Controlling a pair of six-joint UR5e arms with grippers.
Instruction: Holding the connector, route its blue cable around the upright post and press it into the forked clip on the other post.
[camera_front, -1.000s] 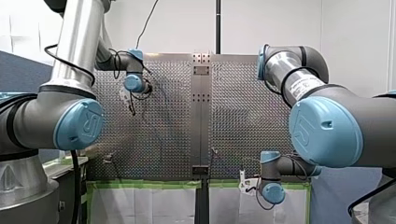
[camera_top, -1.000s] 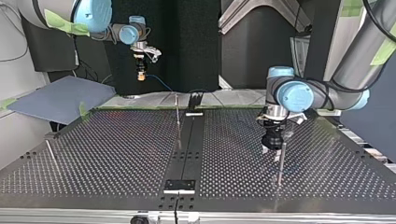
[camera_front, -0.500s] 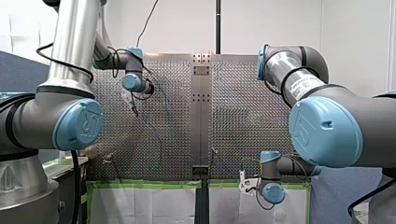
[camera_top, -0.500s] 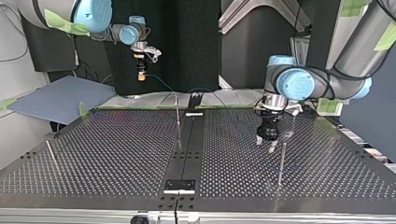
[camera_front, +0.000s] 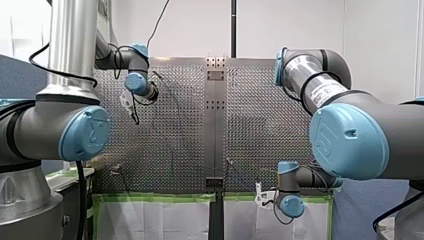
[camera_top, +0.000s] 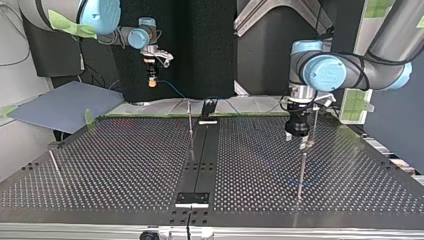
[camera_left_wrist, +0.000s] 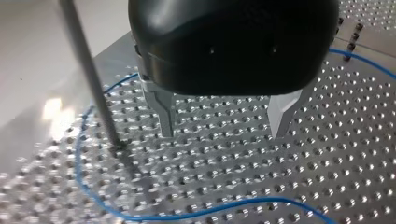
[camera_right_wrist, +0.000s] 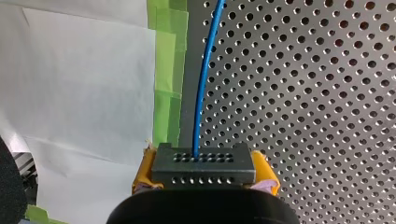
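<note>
Yellow pads (camera_right_wrist: 141, 175) of my right claw (camera_right_wrist: 204, 173) are clenched on the connector (camera_right_wrist: 204, 161), held up off the counter (camera_left_wrist: 327, 154) at its edge by the green tape (camera_right_wrist: 170, 42). The blue cable (camera_right_wrist: 201, 84) leaves the connector and runs out over the perforated plate. In the left wrist view it lies slack on the plate, curving round the foot of the upright post (camera_left_wrist: 88, 79). My left claw (camera_left_wrist: 223, 123) is released, its 2 metal fingers (camera_left_wrist: 164, 116) spread and holding nothing, hovering just beside that post. I cannot pick out the forked clip in any view.

Risks, as I judge them:
- The loop is loose, so a pull from the connector end could lift it up the post and off the top.
- A hard pull with the cable caught at the post could drag the connector out of the pads.
- The left claw is close enough to knock the post if it swings sideways.
- A slack cable may miss the fork.

Writing: the blue joint cap (camera_front: 85, 134) carries a logo, not readable for sure. The white label (camera_front: 324, 93) on my right arm has print too small to read.
</note>
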